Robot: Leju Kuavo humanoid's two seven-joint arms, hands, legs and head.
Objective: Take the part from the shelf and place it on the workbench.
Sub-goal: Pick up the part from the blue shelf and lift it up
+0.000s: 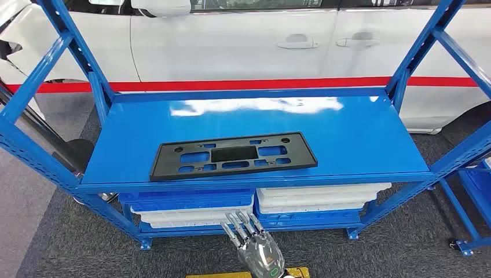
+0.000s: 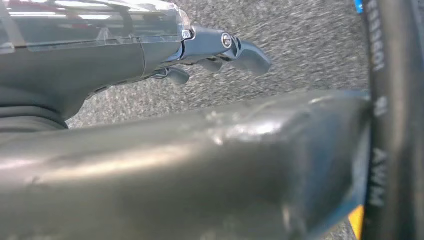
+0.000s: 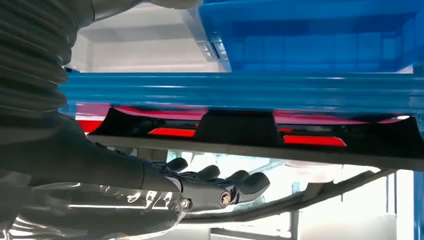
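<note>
The part (image 1: 233, 155) is a flat black rectangular frame with several cutouts. It lies near the front edge of the blue shelf board (image 1: 359, 133). My right hand (image 1: 255, 243) is low in front of the shelf, below the part, with its fingers stretched toward the rack and holding nothing. In the right wrist view the part (image 3: 240, 127) lies edge-on along the shelf lip, and the right hand (image 3: 215, 182) is apart from it with fingers extended. My left hand (image 2: 210, 50) hangs over grey carpet and holds nothing.
Stacked blue and white trays (image 1: 191, 208) (image 1: 318, 200) fill the lower shelf level. Blue uprights and slanted braces (image 1: 87, 63) (image 1: 422, 52) frame the rack. A white car with a red stripe (image 1: 231, 40) stands close behind. Another blue rack (image 1: 475, 185) is at the right.
</note>
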